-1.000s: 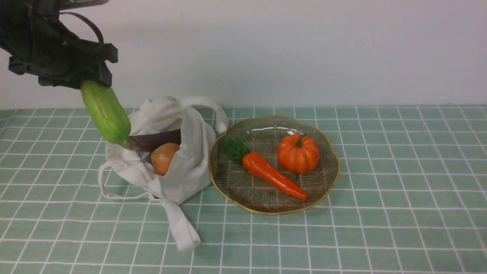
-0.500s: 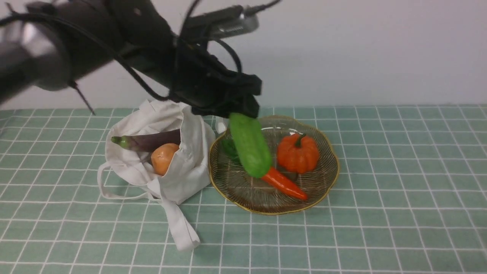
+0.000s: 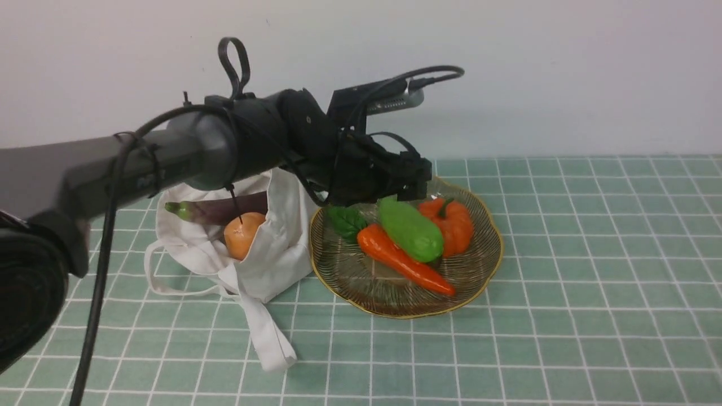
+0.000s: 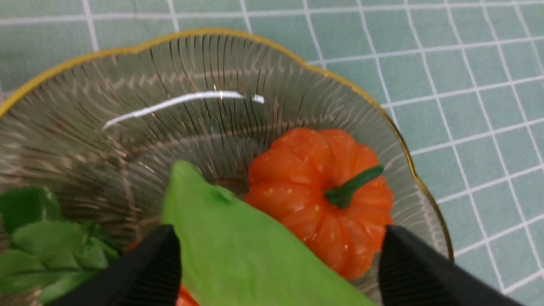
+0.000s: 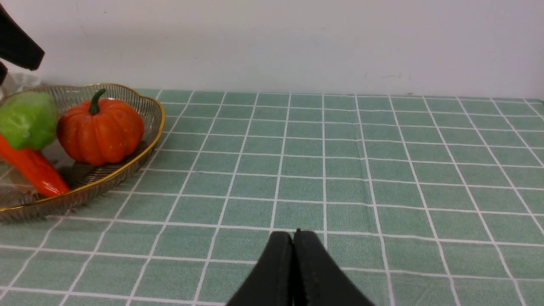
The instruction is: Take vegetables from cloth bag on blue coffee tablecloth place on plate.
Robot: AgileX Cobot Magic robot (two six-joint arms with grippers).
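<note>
The bright-green gourd (image 3: 410, 230) lies in the glass plate (image 3: 486, 265), leaning on an orange carrot (image 3: 403, 262) and an orange pumpkin (image 3: 458, 224). My left gripper (image 3: 403, 189) hovers just above it, open, with its jaws spread wide either side of the gourd (image 4: 238, 255) in the left wrist view. The cloth bag (image 3: 282, 248) lies to the left of the plate with the purple eggplant (image 3: 225, 208) and the tan-orange round one (image 3: 242, 234) in its mouth. My right gripper (image 5: 293, 233) is shut and empty, low over the tablecloth (image 5: 382, 161), and is out of the front view.
The bag's strap handles (image 3: 271, 338) trail toward the front over the teal grid tablecloth (image 3: 592, 254). The left arm (image 3: 169, 158) stretches across above the bag. A pale wall stands behind the table. The plate (image 5: 140, 157) is to one side in the right wrist view.
My left arm carried the gourd from above the bag rightward and down onto the plate. The gourd now rests on the carrot and pumpkin, and the jaws have opened.
</note>
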